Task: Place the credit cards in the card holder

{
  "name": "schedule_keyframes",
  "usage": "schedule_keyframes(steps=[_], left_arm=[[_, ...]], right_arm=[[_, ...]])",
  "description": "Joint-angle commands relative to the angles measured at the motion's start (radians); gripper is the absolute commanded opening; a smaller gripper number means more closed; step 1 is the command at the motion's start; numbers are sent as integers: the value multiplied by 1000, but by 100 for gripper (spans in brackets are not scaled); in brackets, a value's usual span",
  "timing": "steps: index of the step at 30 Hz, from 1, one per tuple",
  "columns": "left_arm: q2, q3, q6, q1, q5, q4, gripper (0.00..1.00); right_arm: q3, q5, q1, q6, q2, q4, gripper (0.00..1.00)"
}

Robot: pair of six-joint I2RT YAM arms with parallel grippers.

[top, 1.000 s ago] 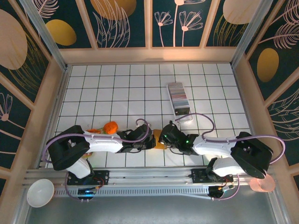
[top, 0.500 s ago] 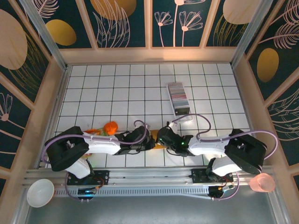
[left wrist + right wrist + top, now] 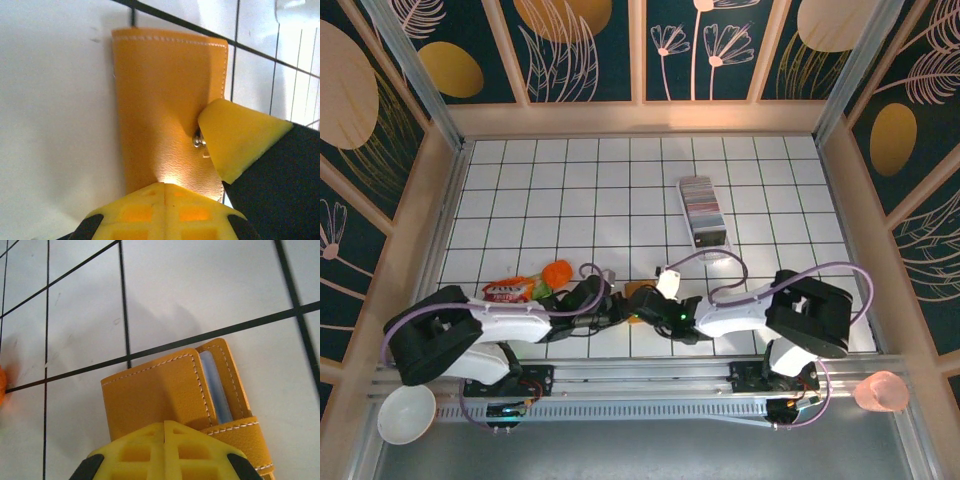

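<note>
Seen from above, both arms lie low over the white gridded table (image 3: 570, 190) and meet near its front edge. Compared with a second ago, the left arm (image 3: 510, 322) and right arm (image 3: 740, 312) have swung toward the robot's left, and the meeting point has moved with them. The credit cards (image 3: 702, 198) have not moved: they stand on edge in a row inside a clear tray (image 3: 710, 240), well apart from the arms. The card holder (image 3: 635, 319), a tan leather wallet, has travelled left with the grippers and shows as a sliver of orange between them. The left gripper (image 3: 616, 308) and right gripper (image 3: 648, 308) both have their yellow fingers fully closed, tips together. In the left wrist view the closed fingers (image 3: 150, 202) sit at the wallet's near edge, and one of the right gripper's fingers (image 3: 240, 140) rests beside the metal clasp (image 3: 199, 141). In the right wrist view the wallet (image 3: 160, 390) is folded, with a pale lining (image 3: 215, 380) showing in a narrow gap. Whether either gripper pinches the leather cannot be told. The wallet seems to have been dragged or nudged rather than opened, so no card is in it yet.
</note>
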Motion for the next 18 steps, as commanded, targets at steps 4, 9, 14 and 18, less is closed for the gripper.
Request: schedule_keyframes(steps=[4,9,14,18], left_arm=[[-162,-75,-61,47,-79,-101,0],[-234,-160,-147,79,-33,-25,0],[-230,-158,-142,147,-7,-55,0],[-273,-156,-113,187,-19,-117,0]], right_arm=[[-64,-261,62,22,185,-327,0],[47,-216,112,17,271,-484,0],[127,-221,184,25,395,-572,0],[140,-246,214,43,441,-572,0]])
